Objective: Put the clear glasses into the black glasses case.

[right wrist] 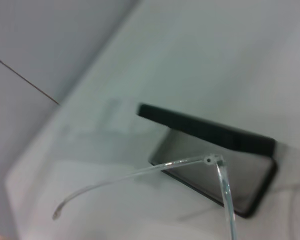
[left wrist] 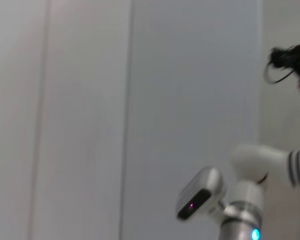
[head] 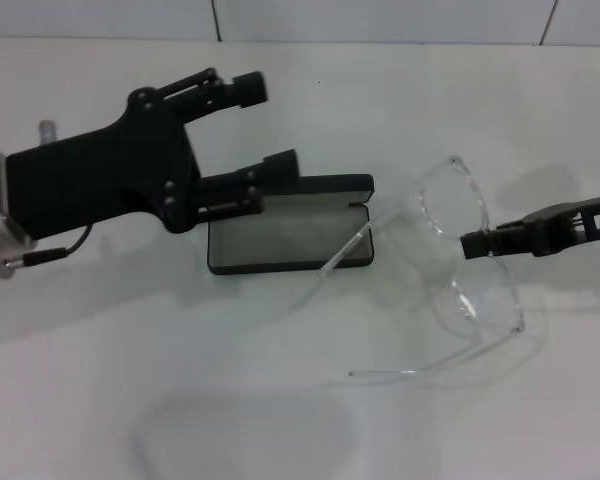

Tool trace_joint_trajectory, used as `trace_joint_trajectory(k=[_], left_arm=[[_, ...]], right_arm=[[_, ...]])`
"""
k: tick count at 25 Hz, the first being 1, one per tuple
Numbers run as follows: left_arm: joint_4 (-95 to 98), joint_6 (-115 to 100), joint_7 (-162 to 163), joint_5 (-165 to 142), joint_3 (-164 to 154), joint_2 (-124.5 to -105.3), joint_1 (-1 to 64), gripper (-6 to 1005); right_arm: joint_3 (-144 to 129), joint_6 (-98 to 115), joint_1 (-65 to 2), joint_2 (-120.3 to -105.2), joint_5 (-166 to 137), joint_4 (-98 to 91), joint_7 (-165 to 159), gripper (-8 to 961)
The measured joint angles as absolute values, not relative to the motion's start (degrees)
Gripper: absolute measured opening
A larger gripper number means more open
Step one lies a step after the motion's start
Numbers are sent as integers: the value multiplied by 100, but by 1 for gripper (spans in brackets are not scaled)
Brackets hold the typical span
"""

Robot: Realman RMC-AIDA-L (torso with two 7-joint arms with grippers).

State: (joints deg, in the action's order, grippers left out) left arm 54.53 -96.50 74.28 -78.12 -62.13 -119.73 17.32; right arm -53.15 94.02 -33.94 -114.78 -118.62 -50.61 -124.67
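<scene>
The black glasses case [head: 290, 268] lies open in the middle of the white table, grey lining up, with its lid standing along the far side. My right gripper [head: 470, 245] is shut on the clear glasses [head: 450, 205] at the bridge, holding them just right of the case. One temple arm reaches over the case's right end and the other trails toward the front. In the right wrist view, a temple arm [right wrist: 140, 172] crosses in front of the open case [right wrist: 210, 132]. My left gripper [head: 270, 125] hovers open at the case's far-left corner, holding nothing.
A tiled wall [head: 380, 18] runs along the table's far edge. A faint rounded outline [head: 240, 440] shows on the table near the front. The left wrist view shows only a wall and part of the robot's body [left wrist: 240, 200].
</scene>
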Motion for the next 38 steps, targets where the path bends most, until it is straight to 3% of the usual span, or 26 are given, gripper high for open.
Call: trace_joint_trajectory(k=[9,14,17,23,38], left_arm=[[5077,-9623,6737,-7139,-6869,-11980,2322,740],[4467,-9603,6511,-7117,-6899,-11988,2804,502],[4317,-9603,6372,-7116,-6900,-11994,2889,262],[4207,-9603,6206,-7108,-6962,-12012,2911,64],[3763,-9649,5862,-6558,-7487,-12024,2866,64]], right_arm=[[-5201,9509,-3421,-11511,-11421,-4285,-11728,97],[-5224,9578,-3434,-11527,-11118,-4144,-11576,97],[-5208,9668,-3434,-11508,-10898,-3978,-11398,97],[-5190,9961,-3432,-11501,-10588,-3854,-11206,96],[-5231,10258,-3615,-11536,-9743,-3570,-10988,97]])
